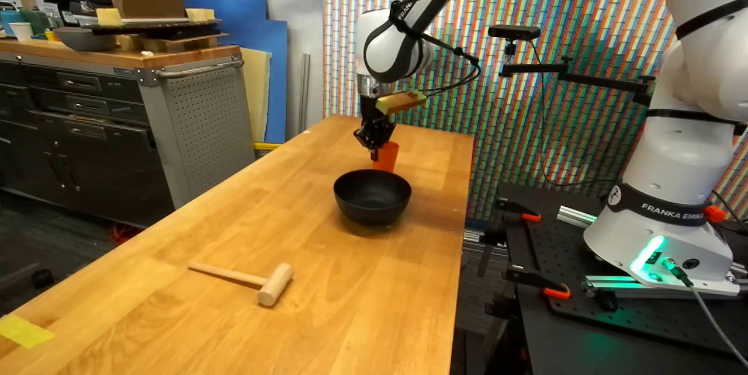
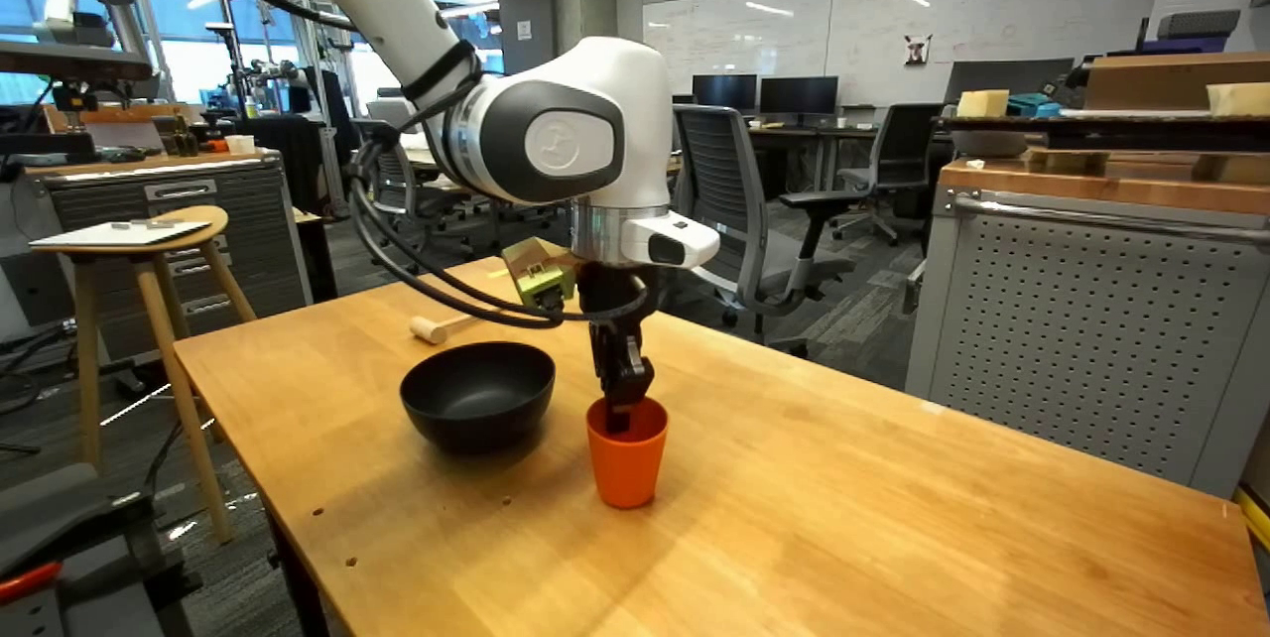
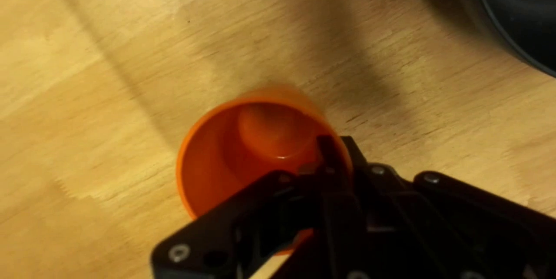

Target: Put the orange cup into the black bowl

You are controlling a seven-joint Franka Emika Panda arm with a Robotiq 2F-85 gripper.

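In an exterior view, a black bowl (image 1: 373,211) stands upright on a wooden table (image 1: 362,305). Behind the bowl: an orange cup (image 1: 388,157), upright, the gripper (image 1: 376,152) at its rim. Before the bowl, to its left, lies a mallet (image 1: 274,286). Right of the bowl: the robot base (image 1: 628,240).

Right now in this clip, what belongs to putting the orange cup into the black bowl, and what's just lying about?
Part of the job:
orange cup
black bowl, the destination
Robotiq gripper, closed on the cup's wall

Just lying about:
wooden mallet on the tabletop
yellow patch, perhaps tape
gray bowl on the workbench
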